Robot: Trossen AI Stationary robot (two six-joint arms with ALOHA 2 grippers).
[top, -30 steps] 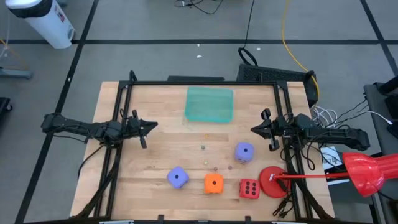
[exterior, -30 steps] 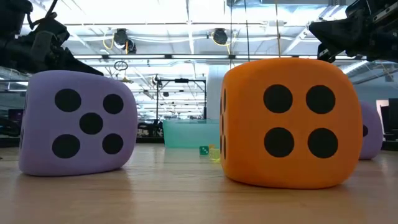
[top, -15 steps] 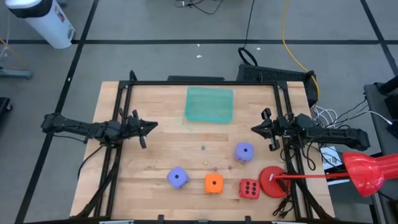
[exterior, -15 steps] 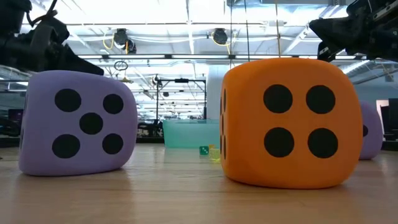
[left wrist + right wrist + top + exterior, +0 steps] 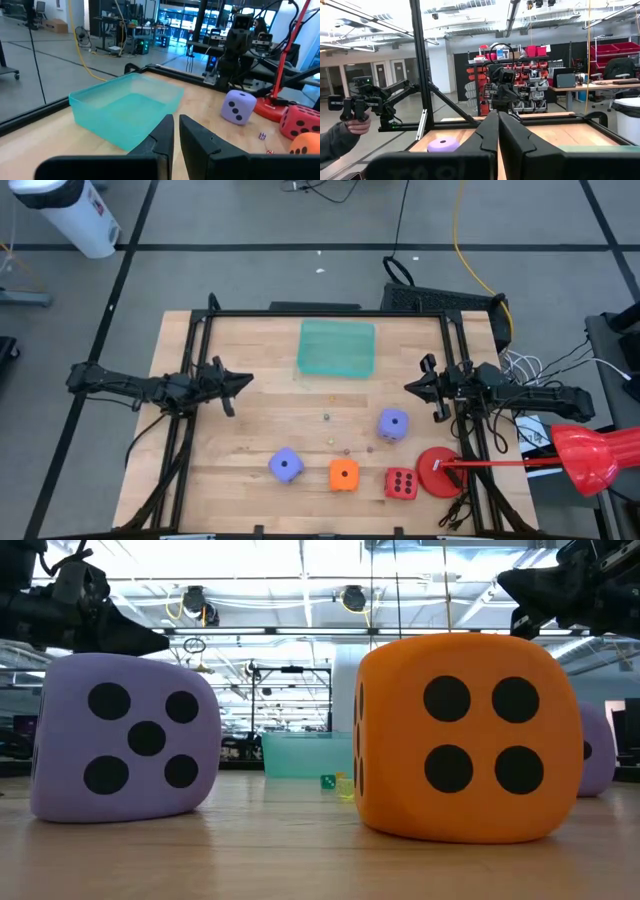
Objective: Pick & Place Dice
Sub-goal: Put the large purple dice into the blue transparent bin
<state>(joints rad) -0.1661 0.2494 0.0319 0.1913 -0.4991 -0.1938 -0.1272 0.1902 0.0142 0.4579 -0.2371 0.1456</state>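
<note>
Both empty: left end effector (image 5: 243, 382) closed, right end effector (image 5: 410, 388) closed.

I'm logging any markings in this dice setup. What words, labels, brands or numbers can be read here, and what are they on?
No readable words or numbers in any view.
White cylinder beyond the table: a small red and dark mark, too small to read.
Left end effector housing, right end effector housing: faint raised lettering, too blurred to read.
Orange die: four pips facing the low view.
Purple die: five pips.
</note>
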